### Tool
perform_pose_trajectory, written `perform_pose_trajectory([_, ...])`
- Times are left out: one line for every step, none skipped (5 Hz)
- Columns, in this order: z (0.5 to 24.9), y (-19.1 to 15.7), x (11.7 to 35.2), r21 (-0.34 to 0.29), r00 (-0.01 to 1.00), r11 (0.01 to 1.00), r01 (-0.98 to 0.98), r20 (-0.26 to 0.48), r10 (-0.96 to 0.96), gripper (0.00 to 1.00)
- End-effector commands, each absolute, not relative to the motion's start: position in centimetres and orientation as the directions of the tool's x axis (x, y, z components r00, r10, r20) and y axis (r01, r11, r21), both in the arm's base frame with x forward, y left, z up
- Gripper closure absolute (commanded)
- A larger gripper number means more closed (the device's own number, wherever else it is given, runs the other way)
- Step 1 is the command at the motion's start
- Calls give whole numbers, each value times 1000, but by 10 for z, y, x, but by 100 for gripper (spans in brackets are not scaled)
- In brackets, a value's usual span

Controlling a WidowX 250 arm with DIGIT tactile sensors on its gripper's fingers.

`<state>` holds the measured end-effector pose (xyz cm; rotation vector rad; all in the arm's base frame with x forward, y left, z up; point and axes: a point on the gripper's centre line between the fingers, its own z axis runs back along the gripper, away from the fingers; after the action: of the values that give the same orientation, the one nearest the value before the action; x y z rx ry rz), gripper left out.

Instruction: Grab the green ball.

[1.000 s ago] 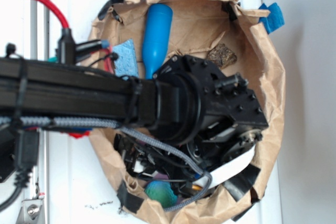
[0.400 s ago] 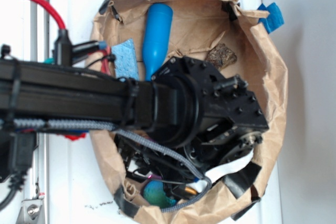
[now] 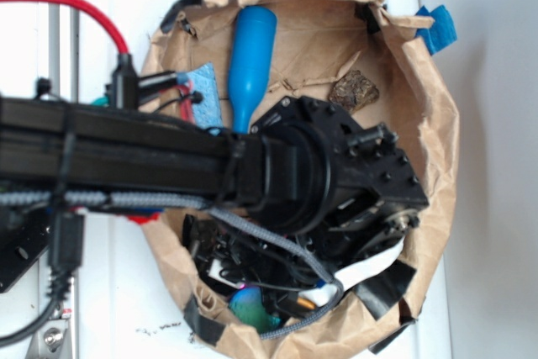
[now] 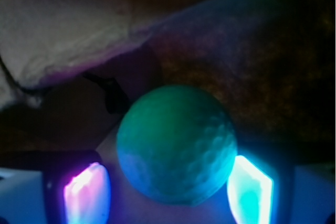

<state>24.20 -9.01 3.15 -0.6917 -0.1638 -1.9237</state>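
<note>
You pushed the arm further along since a second ago — the tool point(image 4: 168, 190) sat with fingers apart, flanking the green ball point(image 4: 176, 144) at the paper bag's point(image 3: 437, 124) lower rim. Not clamped yet — closing looked next.

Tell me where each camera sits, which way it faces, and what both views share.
Exterior: overhead, facing down into the crumpled brown paper bag; the black arm crosses from the left.
Wrist: on the hand, facing along its glowing fingers.
Shared: the small round green ball, at the bag's lower edge from above.
</note>
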Motion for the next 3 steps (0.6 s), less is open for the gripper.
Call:
perform_pose_trajectory([36, -101, 241, -165, -335, -478, 863, 522, -784, 100])
perform_pose_trajectory([36, -100, 242, -166, -332, -474, 865, 519, -788, 100])
perform_pose_trajectory([37, -98, 243, -166, -329, -469, 868, 516, -791, 100])
